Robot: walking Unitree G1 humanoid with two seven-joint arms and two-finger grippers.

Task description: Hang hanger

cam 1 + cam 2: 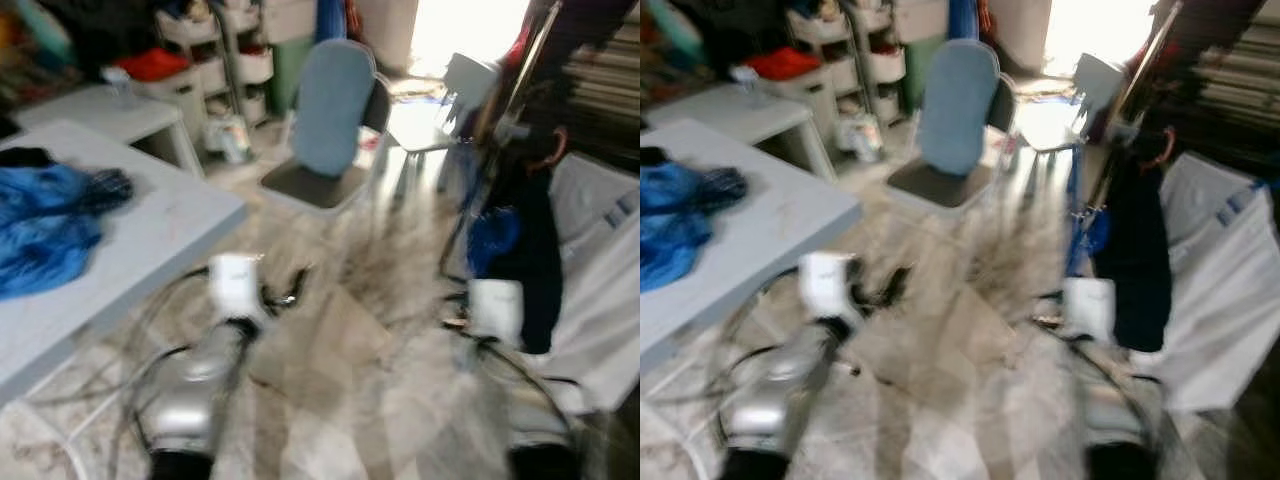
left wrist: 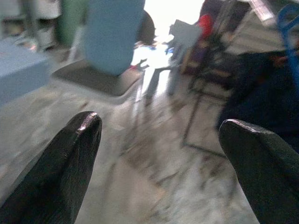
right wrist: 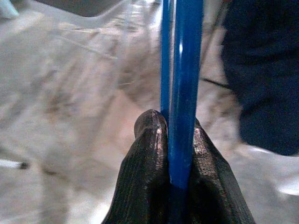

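Observation:
My right gripper (image 3: 176,123) is shut on a blue hanger (image 3: 186,56), whose thin blue bars run up between the pads. In the blurred head views the hanger (image 1: 494,240) shows as a blue patch just above the right wrist, close against a dark garment (image 1: 528,250). That garment hangs from a clothes rack (image 1: 512,90) on the right, by an orange hook (image 1: 551,150). My left gripper (image 2: 159,126) is open with nothing between its fingers. It is held well above the floor, left of centre (image 1: 288,286).
A white table (image 1: 170,215) on the left carries a crumpled blue garment (image 1: 45,225). A blue-backed chair (image 1: 335,105) stands ahead, a small white chair (image 1: 455,95) behind it. White cloth (image 1: 600,270) drapes at the right. Cables run along my arms, above the pale floor (image 1: 350,330).

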